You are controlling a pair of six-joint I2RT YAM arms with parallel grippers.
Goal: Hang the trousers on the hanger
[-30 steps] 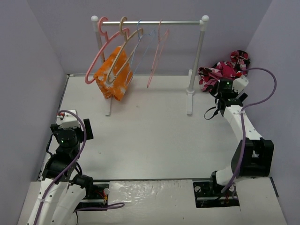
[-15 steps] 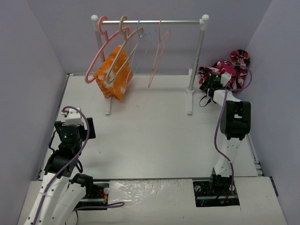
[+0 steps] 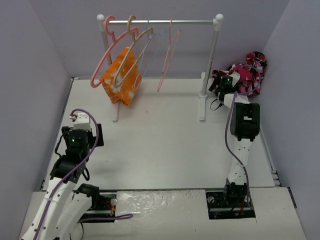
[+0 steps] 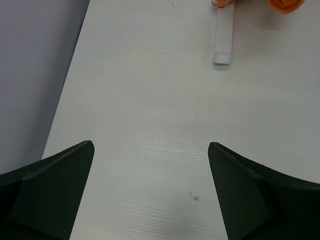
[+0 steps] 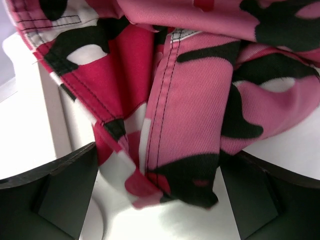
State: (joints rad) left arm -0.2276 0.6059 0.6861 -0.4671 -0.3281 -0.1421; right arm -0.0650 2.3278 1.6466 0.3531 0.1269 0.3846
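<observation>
The camouflage trousers [image 3: 247,70] lie in a heap at the far right corner, behind the rack's right post. My right gripper [image 3: 218,80] is at the heap's left edge. In the right wrist view the jaws stand wide apart, and a pink, red, white and black fold of the trousers [image 5: 185,100] hangs between the fingers [image 5: 60,195]; the gripper [image 5: 160,192] is not closed on it. The beige hanger [image 3: 131,55] hangs on the rail second from the left. My left gripper [image 3: 85,131] is open and empty over the bare table [image 4: 150,125] at the near left.
A clothes rack stands at the back with its right post [image 3: 211,60] next to the trousers. On the rail hang a thick pink hanger [image 3: 106,55], an orange-and-white cloth [image 3: 121,77] and thin wire hangers [image 3: 165,60]. The rack's left foot [image 4: 223,35] shows in the left wrist view.
My right arm has stretched toward the far corner and its gripper has moved left onto the edge of the trousers heap. My left arm has shifted slightly forward and right.
</observation>
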